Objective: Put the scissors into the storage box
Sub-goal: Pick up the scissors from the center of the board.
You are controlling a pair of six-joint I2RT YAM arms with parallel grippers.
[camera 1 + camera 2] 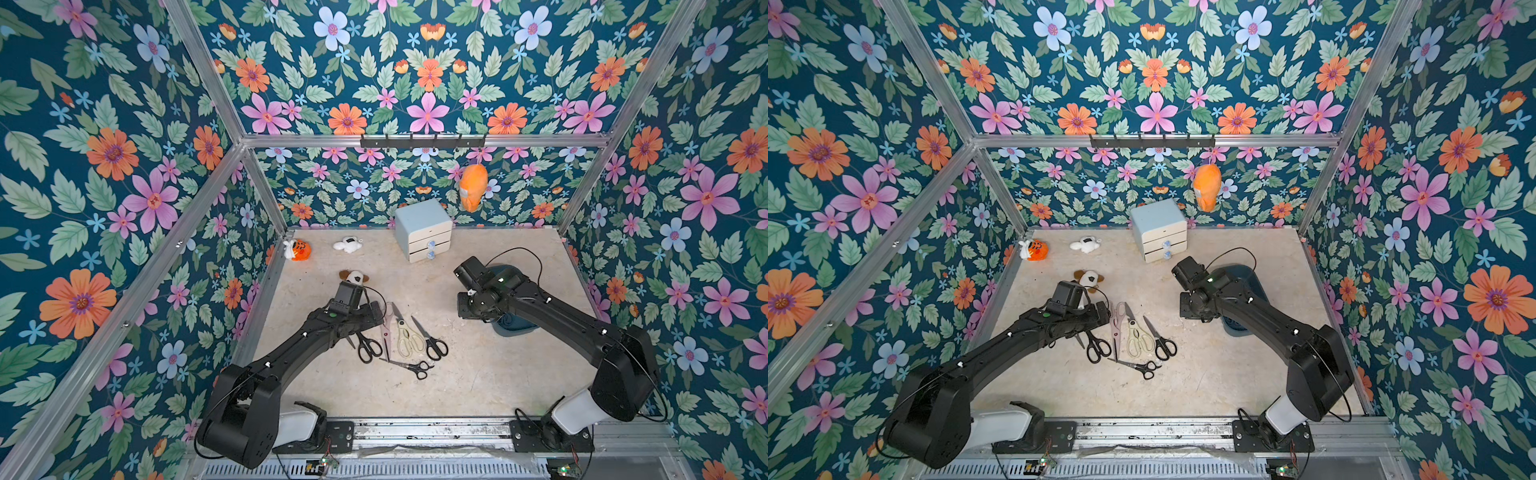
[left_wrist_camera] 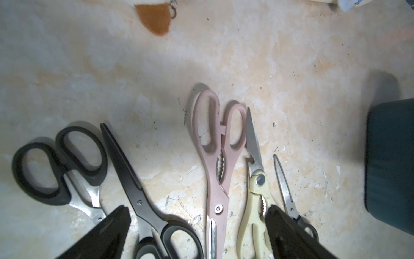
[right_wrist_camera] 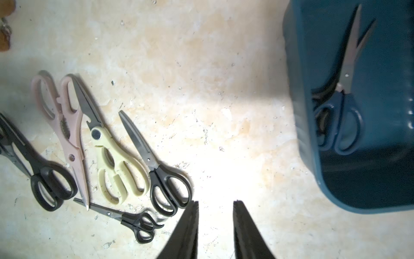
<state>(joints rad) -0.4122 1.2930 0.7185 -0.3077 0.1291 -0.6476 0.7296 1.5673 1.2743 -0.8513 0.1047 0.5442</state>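
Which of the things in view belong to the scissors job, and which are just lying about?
Job: storage box, dark blue scissors inside it; on the table, pink scissors, cream shears, large black pair, small black pair, black-bladed pair, stubby black-handled pair.
Lying about: drawer cabinet, orange toy, white toy, dog toy, hanging orange plush.

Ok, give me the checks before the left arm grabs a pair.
1. Left tool open: ok.
2. Left tool empty: ok.
3. One pair only below its jaws: not ok; black scissors and pink scissors both lie there.
4. Right tool empty: ok.
5. Box has room: ok; blue scissors inside.
6. Height above the table: cannot tell.
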